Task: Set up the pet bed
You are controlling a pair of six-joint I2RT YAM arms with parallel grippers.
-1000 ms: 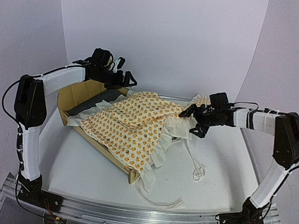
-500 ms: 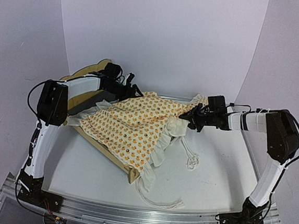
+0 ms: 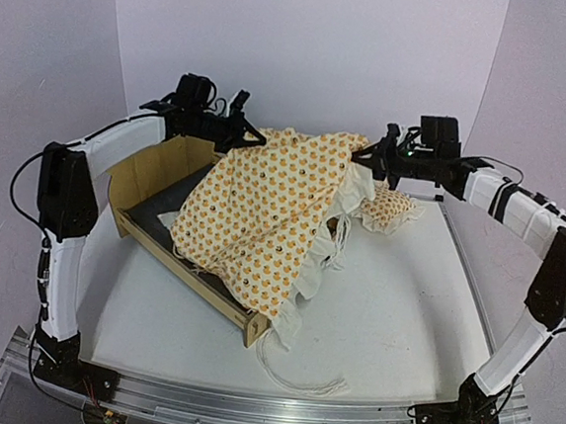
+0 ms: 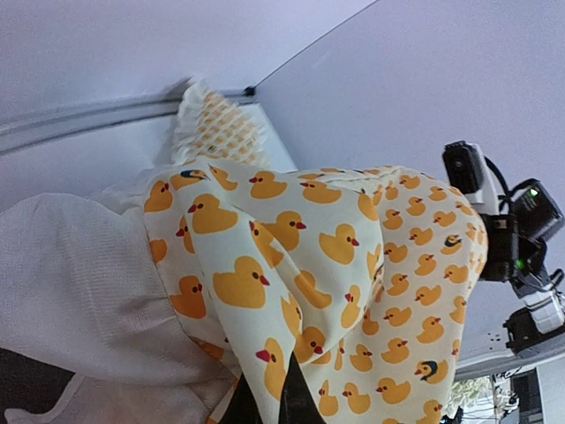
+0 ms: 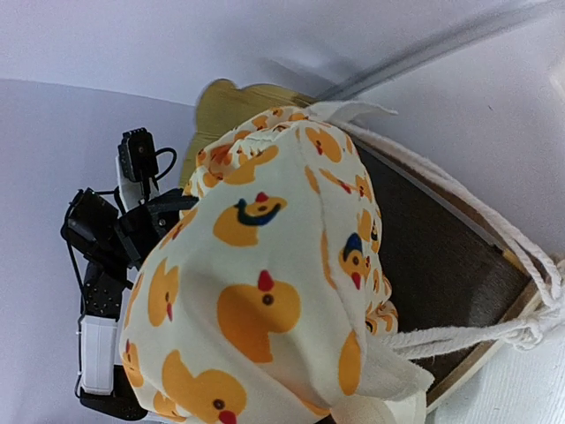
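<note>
The pet bed [image 3: 158,168], a light plywood frame with a dark grey base, stands left of centre on the table. The duck-print bedding [image 3: 263,210] hangs over it like a tent, lifted by its two far corners. My left gripper [image 3: 253,136] is shut on the left corner, and its dark fingertips [image 4: 265,402] pinch the cloth [image 4: 291,238] in the left wrist view. My right gripper [image 3: 365,158] is shut on the right corner. In the right wrist view the cloth [image 5: 256,300] hides its fingers, with the bed's headboard [image 5: 234,97] and dark base [image 5: 441,256] showing behind it.
A small matching pillow [image 3: 387,209] lies on the table right of the bed, under the right arm. White tie cords [image 3: 298,377] trail from the bedding onto the table near the bed's front corner. More cords [image 5: 494,230] hang by the right gripper.
Both grippers closed on the bedding's far corners and rose, lifting the flat-lying bedding off the bed into a hanging drape. The pillow is now uncovered.
</note>
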